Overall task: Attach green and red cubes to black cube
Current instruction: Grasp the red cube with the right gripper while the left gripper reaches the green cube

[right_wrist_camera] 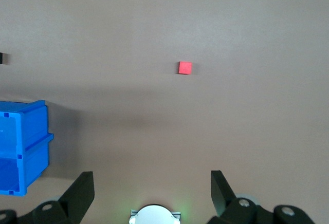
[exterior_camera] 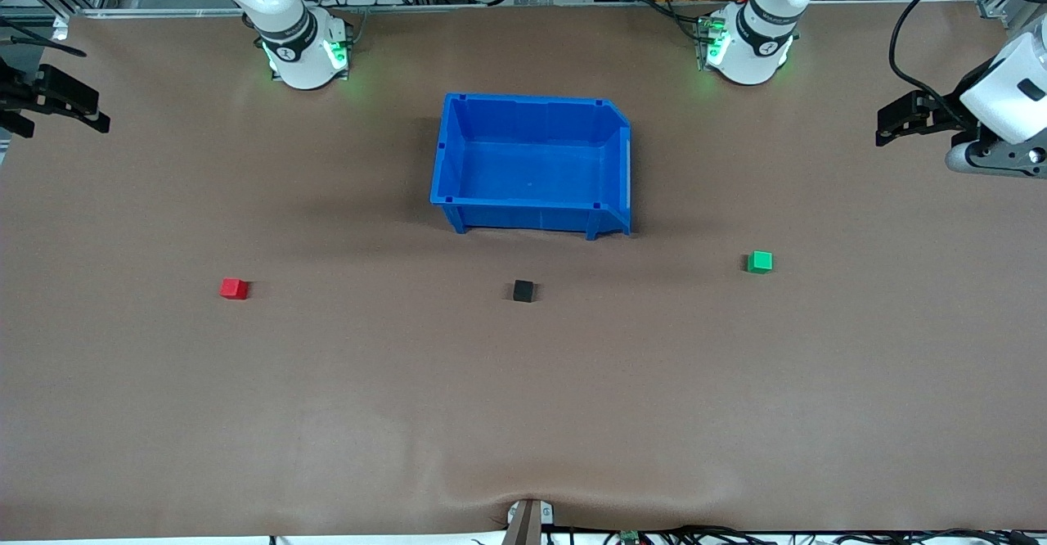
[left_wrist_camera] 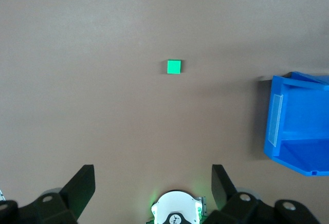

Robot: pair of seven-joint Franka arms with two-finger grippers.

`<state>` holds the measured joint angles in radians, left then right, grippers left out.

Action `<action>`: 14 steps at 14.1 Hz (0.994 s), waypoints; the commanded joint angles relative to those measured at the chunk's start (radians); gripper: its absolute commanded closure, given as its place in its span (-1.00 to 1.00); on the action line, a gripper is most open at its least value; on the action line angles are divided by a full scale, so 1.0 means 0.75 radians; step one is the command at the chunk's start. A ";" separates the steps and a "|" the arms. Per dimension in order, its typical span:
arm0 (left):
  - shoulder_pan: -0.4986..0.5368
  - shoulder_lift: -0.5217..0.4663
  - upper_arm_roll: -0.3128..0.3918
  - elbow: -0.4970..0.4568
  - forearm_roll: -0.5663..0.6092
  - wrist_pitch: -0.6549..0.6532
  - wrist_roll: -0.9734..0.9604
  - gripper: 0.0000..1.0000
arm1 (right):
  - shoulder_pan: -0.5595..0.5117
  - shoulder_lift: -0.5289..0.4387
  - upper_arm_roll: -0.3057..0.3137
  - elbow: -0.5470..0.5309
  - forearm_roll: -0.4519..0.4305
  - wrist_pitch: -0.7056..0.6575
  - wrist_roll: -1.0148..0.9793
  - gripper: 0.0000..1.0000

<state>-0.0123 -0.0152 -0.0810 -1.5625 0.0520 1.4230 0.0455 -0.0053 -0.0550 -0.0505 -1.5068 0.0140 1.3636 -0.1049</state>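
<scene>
Green cube (exterior_camera: 761,262) sits at three o'clock of the black cube (exterior_camera: 523,290), toward the released left gripper (exterior_camera: 887,126); the red cube (exterior_camera: 234,288) sits at nine o'clock, toward the released right gripper (exterior_camera: 94,115). Both grippers hang over the table's (exterior_camera: 523,414) ends, each nearest its own cube.

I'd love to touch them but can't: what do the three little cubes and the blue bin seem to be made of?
The red cube, green cube and black cube look like solid plastic or painted wood: flat even colour, matte, sharp edges; the look leaves that open. The blue bin looks like moulded plastic, with a slight sheen and stiffening ribs. Both grippers wait open, high above the table's ends.
</scene>
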 commanded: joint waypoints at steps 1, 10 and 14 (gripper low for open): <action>0.012 -0.021 -0.004 -0.029 0.006 0.021 0.042 -1.00 | -0.005 -0.004 0.010 0.001 -0.019 -0.002 0.015 -1.00; -0.018 0.140 -0.025 -0.017 -0.012 0.064 -0.034 -1.00 | -0.022 0.065 0.008 0.005 -0.029 0.025 0.013 -1.00; -0.020 0.249 -0.025 -0.036 -0.020 0.193 -0.055 -1.00 | -0.040 0.159 0.006 0.048 -0.027 0.078 -0.005 -1.00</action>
<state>-0.0265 0.1412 -0.0991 -1.5922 0.0498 1.5441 0.0163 -0.0159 0.0297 -0.0554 -1.5069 0.0101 1.4213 -0.1048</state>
